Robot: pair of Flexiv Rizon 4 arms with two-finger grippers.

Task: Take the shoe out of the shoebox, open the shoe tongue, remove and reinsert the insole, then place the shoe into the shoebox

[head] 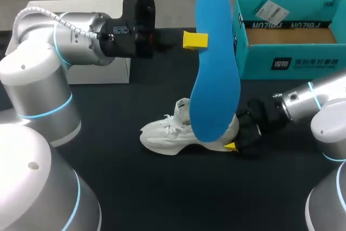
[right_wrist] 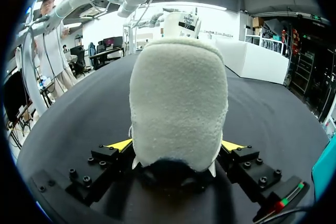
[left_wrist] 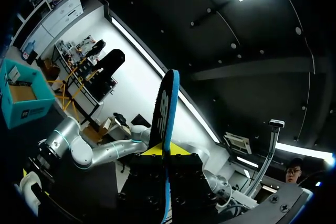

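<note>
Now: left gripper (head: 200,40) pinches the long blue foam insole (head: 216,74) by its edge, held upright over the white knit sneaker (head: 165,133), heel clamped by right gripper (head: 238,133) on the black table (head: 135,187); insole likely light, bendy, so grip mid-edge

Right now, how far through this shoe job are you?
Done: the white shoe is out of the shoebox and its blue insole is out. In hand: left gripper holds the insole up, right gripper clamps the shoe. Left: reinsert insole, box the shoe.
</note>
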